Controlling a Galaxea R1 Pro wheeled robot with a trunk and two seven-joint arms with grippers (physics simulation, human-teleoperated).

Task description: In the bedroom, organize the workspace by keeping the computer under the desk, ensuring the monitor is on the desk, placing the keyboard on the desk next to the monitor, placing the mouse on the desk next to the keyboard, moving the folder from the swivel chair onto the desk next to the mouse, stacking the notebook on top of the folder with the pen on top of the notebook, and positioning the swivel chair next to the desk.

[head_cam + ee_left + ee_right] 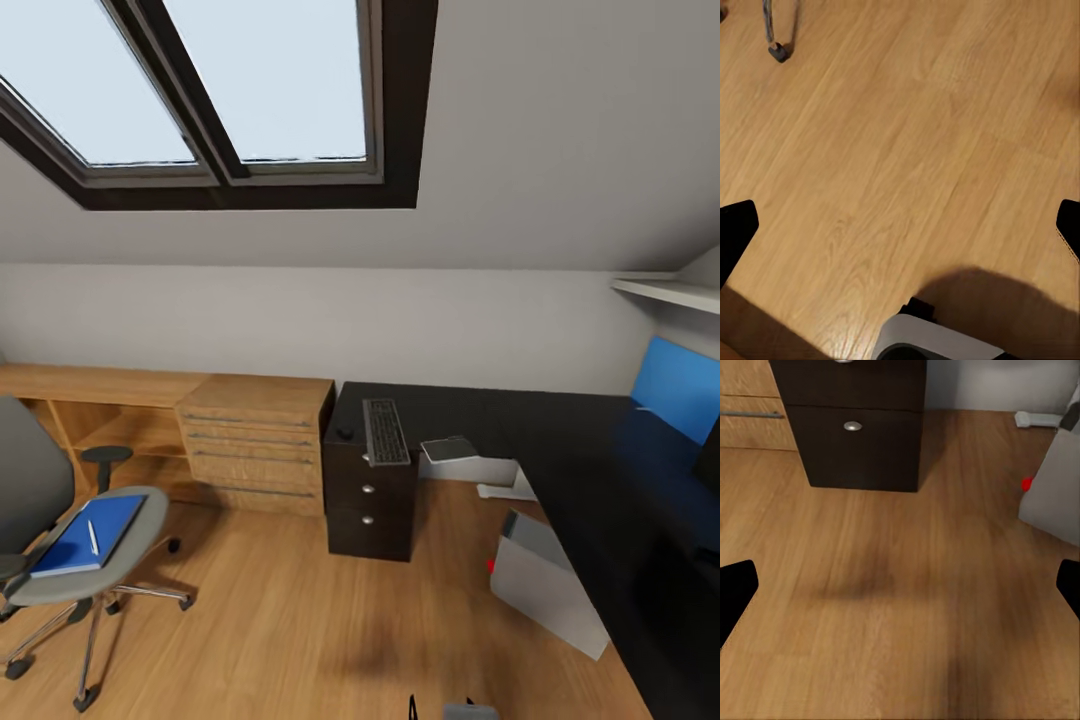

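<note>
A: Grippers? Left gripper (900, 229): finger tips at the far edges of the left wrist view, spread wide, nothing between them, bare plank floor (907, 135) below. Right gripper (900, 585): same, spread apart and empty, pointed at the floor in front of the desk's drawers (855, 431).

B: So nothing in hand. Where's the folder?

A: Folder (88, 533) lies flat on the seat of the swivel chair (45, 520), pen (92, 537) on top of it. Can't make out the notebook. Chair stands well apart from the desk (560, 450), over by the light wood drawer unit (255, 440).

B: Desk side?

A: Keyboard (385, 431) on the desk's left end, mouse (345, 434) just beside it. Computer (545, 580) sits tilted on the floor at the desk's edge, partly under it, red light visible. A dark edge at the right border may be the monitor (708, 455); too cropped to be sure. If so, the keyboard is nowhere near it.

B: Status?

A: Early, I'd say. Keyboard and mouse are on the desk but probably need shifting toward the monitor. Folder, notebook, pen stack and chair move all left. Computer likely needs a push further under.
</note>
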